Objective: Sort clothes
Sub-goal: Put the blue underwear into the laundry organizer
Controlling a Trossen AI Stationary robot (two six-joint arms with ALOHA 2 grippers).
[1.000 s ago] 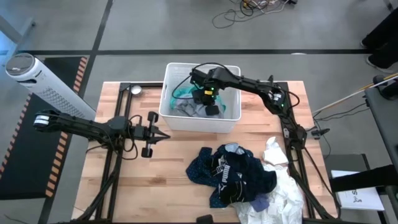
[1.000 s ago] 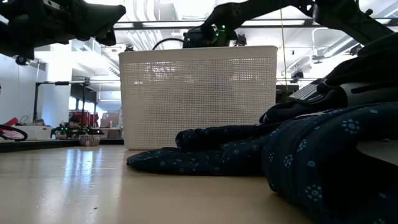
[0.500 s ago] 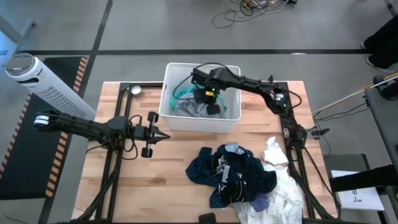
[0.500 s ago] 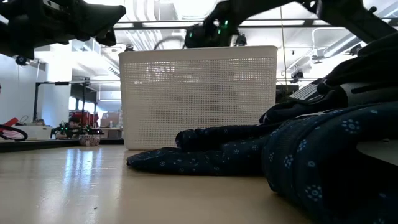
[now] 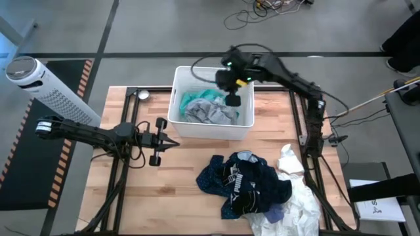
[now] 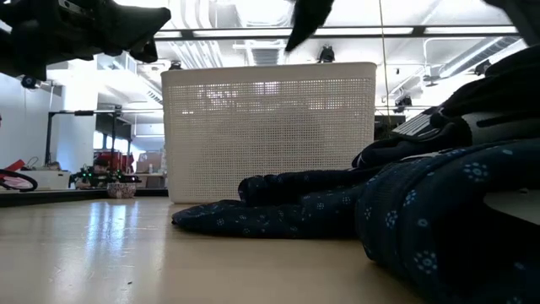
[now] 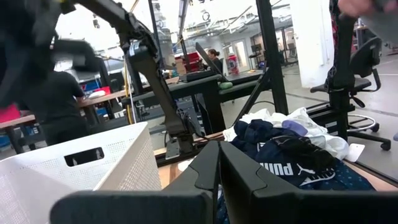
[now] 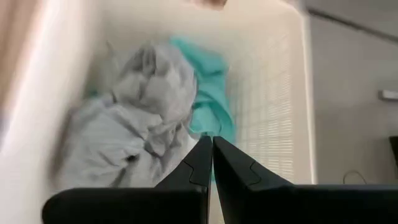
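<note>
Right gripper point(image 5: 232, 99) hovering over white basket point(image 5: 178, 121), fingers together, empty.

High view: grey garment point(image 5: 209, 113) and teal garment point(image 5: 194, 99) lying inside the basket; navy printed garment point(image 5: 244, 183) and white pieces point(image 5: 296, 203) heaped at 5 o'clock of it; left gripper point(image 5: 172, 143) waiting at 8 o'clock.
Low view: dark blue patterned garment point(image 6: 278, 215) lying before the basket.
Left wrist view: fingers point(image 7: 211, 171) closed together.
Right wrist view: fingers point(image 8: 202, 163) meeting above the grey garment.

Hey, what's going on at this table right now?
A two-armed robot is sorting clothes. The right hand hangs shut and empty above the white basket, where a grey garment and a teal garment lie. The left hand waits shut beside the basket. A pile of clothes sits on the table.
</note>
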